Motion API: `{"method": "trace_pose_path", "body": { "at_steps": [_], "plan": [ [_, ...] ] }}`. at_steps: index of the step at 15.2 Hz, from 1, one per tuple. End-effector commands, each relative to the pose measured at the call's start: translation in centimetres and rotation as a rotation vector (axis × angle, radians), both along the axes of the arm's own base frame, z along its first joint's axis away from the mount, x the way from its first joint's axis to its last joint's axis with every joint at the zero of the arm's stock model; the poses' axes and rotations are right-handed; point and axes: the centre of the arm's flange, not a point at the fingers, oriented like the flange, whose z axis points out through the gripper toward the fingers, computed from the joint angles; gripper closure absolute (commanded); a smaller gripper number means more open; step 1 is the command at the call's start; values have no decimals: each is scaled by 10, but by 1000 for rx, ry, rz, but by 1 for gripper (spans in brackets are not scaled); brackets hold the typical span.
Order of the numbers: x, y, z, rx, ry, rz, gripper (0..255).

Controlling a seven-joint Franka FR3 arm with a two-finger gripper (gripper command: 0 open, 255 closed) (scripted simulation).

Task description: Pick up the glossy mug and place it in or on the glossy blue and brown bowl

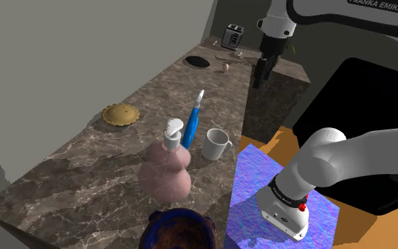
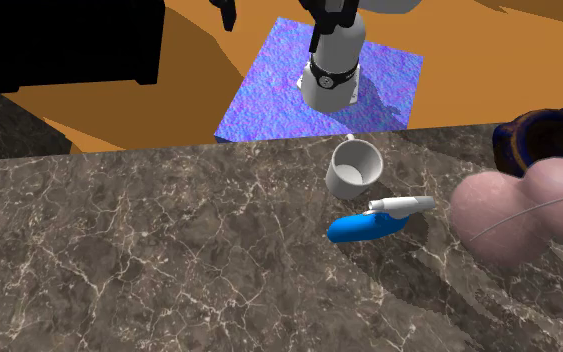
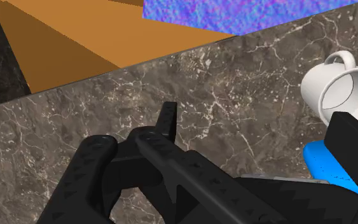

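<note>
A white glossy mug (image 1: 216, 144) stands upright on the dark marble counter (image 1: 148, 92), near its edge toward the stand. It appears again as the mug (image 2: 354, 168) and the mug (image 3: 336, 95). The blue and brown bowl (image 1: 177, 232) sits at the counter's near end, cut by the shoulder view's bottom edge; the bowl (image 2: 544, 140) is also at the second exterior view's right. My gripper (image 1: 263, 71) hangs open and empty above the counter's far part, well away from the mug. In the wrist view the gripper (image 3: 260, 130) has its fingers standing apart.
A pink gourd-shaped pump bottle (image 1: 165, 170) and a blue bottle (image 1: 191, 126) stand between mug and bowl. A pie (image 1: 121, 114), a black disc (image 1: 199, 62) and a toaster (image 1: 233, 35) lie farther off. The stand (image 1: 289, 205) rests on a blue mat.
</note>
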Motion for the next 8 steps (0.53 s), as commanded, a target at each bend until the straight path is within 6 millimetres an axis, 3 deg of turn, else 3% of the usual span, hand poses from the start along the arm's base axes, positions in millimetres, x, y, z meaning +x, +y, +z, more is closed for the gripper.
{"method": "trace_pose_path", "body": {
  "at_steps": [1,8],
  "plan": [
    [0,0,0,0,0,0,0],
    [-3,64,-64,14,-23,-9,0]
  ]
}}
